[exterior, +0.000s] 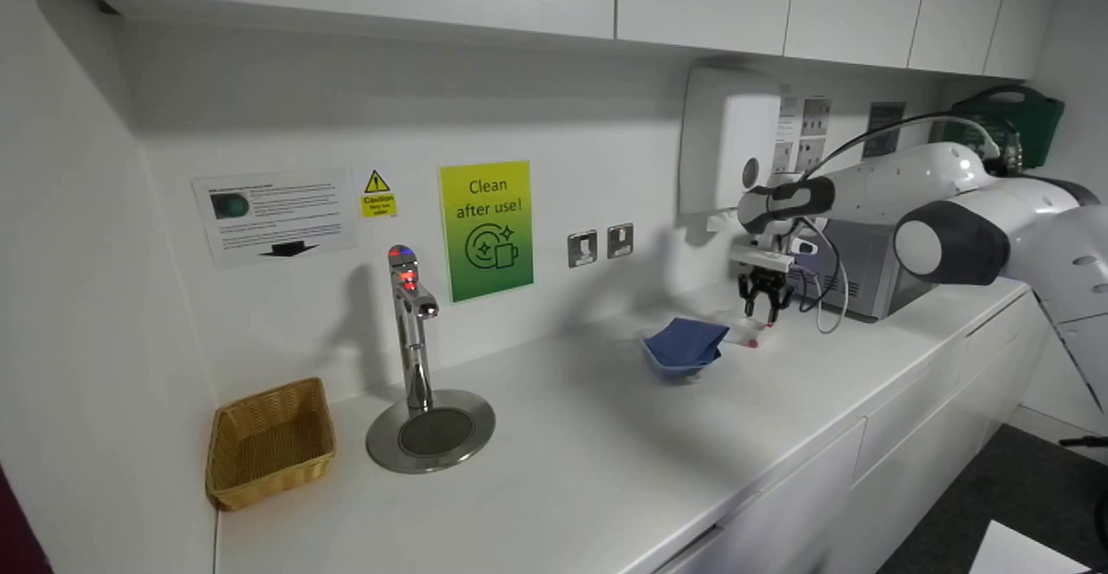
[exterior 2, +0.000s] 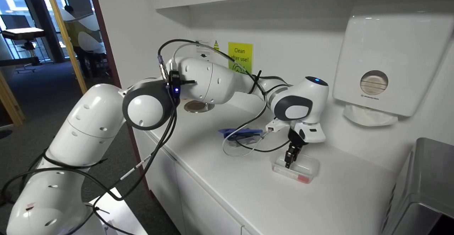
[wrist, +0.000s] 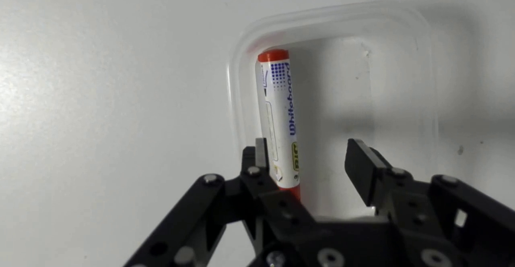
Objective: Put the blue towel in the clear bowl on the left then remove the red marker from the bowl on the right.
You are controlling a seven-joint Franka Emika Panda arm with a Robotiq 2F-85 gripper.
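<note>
The blue towel (exterior: 686, 342) lies folded in a clear bowl (exterior: 678, 372), its top sticking out above the rim. The towel (exterior 2: 244, 132) also shows in an exterior view, partly behind a cable. A second clear container (exterior 2: 283, 173) holds the red marker (wrist: 281, 114), a white-bodied whiteboard marker with red ends. The marker lies along one side wall in the wrist view. My gripper (wrist: 306, 148) is open over this container (wrist: 342, 94), its fingers (exterior 2: 288, 164) reaching down into or just above it. The marker's lower part lies between the fingers, close to the left one; its lower end is partly hidden.
A grey microwave (exterior: 853, 267) stands beside the container. A paper towel dispenser (exterior 2: 386, 61) hangs on the wall above. A chrome tap (exterior: 411, 332) with a round drain and a wicker basket (exterior: 270, 444) are farther along the counter. Cables (exterior 2: 244, 153) loop near the towel.
</note>
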